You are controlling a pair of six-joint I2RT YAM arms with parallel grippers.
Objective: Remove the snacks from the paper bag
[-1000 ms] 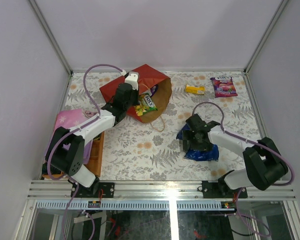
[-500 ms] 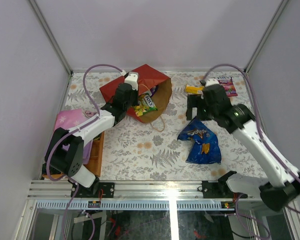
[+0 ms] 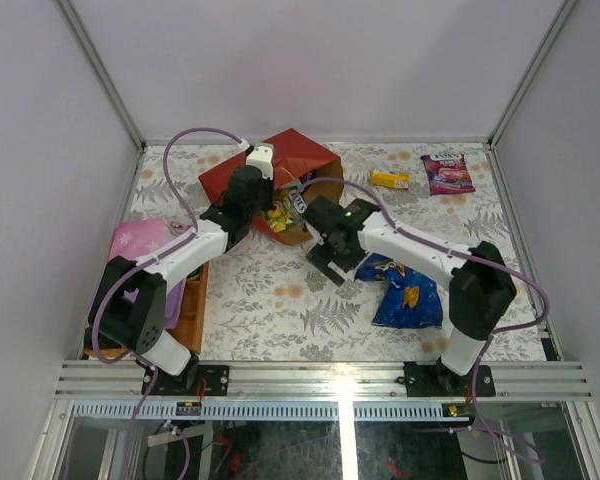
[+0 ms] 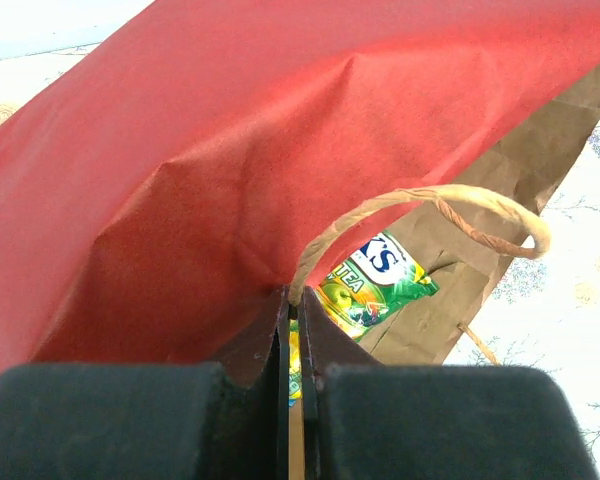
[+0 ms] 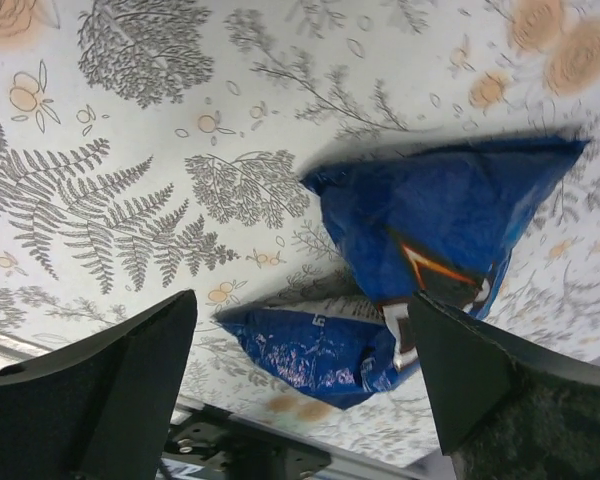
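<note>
The red paper bag [image 3: 292,160] lies on its side at the back, mouth toward the right. My left gripper [image 3: 255,192] is shut on its rim where the tan cord handle [image 4: 435,200] starts. A green-yellow packet [image 4: 378,275] shows inside on the brown lining, and it also peeks out of the mouth as the green-yellow packet [image 3: 278,214]. My right gripper [image 3: 328,262] hangs open just right of the mouth, holding nothing. The blue Doritos bag [image 3: 408,292] lies on the table; the right wrist view shows this blue bag [image 5: 435,225] beyond the spread fingers [image 5: 110,385]. A yellow packet [image 3: 389,179] and a purple packet [image 3: 446,173] lie at the back right.
A flat pink-purple item with stars [image 3: 138,240] rests over a wooden tray [image 3: 192,300] at the left edge. Grey walls close in the table on three sides. A metal rail [image 3: 330,375] runs along the near edge.
My right arm left the Doritos bag on the table, swung to the back right, then left to the bag's mouth. The left gripper has stayed on the rim.
</note>
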